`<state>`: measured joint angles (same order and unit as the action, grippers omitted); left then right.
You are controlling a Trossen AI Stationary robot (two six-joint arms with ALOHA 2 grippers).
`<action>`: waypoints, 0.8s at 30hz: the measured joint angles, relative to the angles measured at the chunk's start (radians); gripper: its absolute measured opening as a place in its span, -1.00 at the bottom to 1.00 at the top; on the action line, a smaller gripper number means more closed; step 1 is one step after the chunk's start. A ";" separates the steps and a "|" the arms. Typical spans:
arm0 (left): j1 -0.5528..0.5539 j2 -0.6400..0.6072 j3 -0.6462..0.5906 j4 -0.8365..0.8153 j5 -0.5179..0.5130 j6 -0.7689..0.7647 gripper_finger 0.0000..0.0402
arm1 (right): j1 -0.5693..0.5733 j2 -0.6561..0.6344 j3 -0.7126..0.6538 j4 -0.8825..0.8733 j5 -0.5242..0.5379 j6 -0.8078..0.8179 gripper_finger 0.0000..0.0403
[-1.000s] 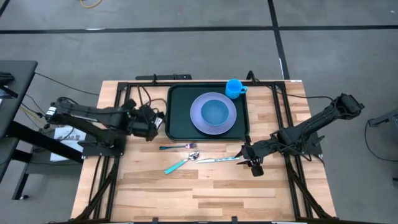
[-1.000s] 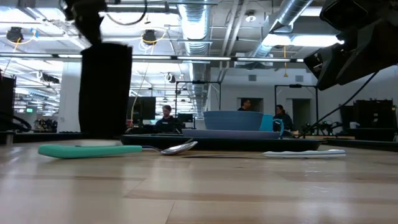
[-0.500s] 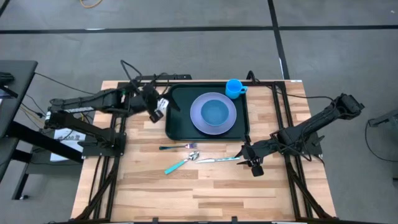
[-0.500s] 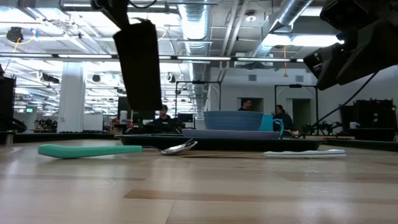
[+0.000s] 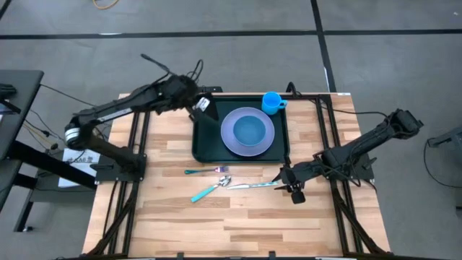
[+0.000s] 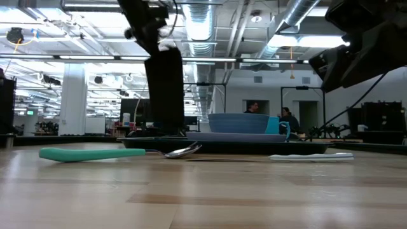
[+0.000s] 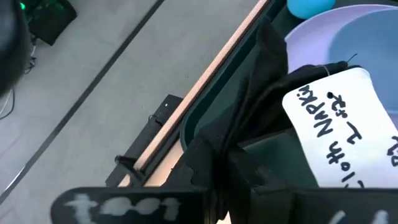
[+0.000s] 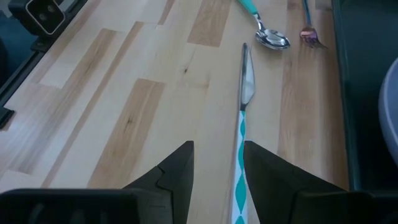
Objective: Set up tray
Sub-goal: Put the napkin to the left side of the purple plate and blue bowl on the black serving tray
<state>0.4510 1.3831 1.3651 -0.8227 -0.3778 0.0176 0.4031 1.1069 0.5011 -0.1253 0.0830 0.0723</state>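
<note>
The dark green tray (image 5: 206, 144) lies at the table's far middle. It carries a lavender plate (image 5: 228, 137) with a blue bowl (image 5: 249, 130), and a blue cup (image 5: 271, 102) stands in its far right corner. My left gripper (image 5: 196, 108) is over the tray's far left corner, shut on a flat black piece (image 6: 164, 89) with a white tag (image 7: 339, 124). A fork (image 5: 206, 171), a teal-handled spoon (image 5: 209, 191) and a knife (image 5: 253, 185) lie on the wood near the tray. My right gripper (image 8: 217, 162) is open, its fingers standing over the knife's patterned handle (image 8: 240, 143). My left gripper holds the black piece by its upper end (image 7: 249, 124), pinched between the fingers, which come at it from above. The piece hangs below the gripper, upright in the low view. Whether its lower end (image 6: 164, 127) touches the tray cannot be told.
Black frame rails (image 5: 137, 137) run along the table's left, right and far sides. Bare wood (image 5: 231, 224) fills the near half of the table. Beyond the far edge the low view shows people (image 6: 169, 117) in the room.
My left gripper has swung from beside the tray's left edge toward the table's far edge and to the right, carrying the black piece with it, and now stands over the tray's far left corner. The piece has stayed hanging below it.
</note>
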 joint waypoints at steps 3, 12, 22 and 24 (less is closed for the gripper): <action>0.059 0.050 0.000 0.078 0.032 0.060 -1.00 | -0.009 0.000 0.000 0.000 0.000 -0.001 -0.35; 0.203 0.161 0.033 0.312 0.007 0.206 -1.00 | -0.013 0.000 0.000 -0.013 0.000 -0.002 -0.35; 0.219 0.344 0.050 0.186 0.158 0.092 -1.00 | -0.013 0.000 0.000 -0.018 0.000 0.006 -0.35; 0.197 0.392 0.049 0.125 0.143 0.080 -1.00 | -0.012 0.000 0.000 -0.018 -0.001 0.006 -0.35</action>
<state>0.6484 1.7755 1.4143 -0.6977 -0.2348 0.0979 0.3908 1.1069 0.5011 -0.1432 0.0820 0.0786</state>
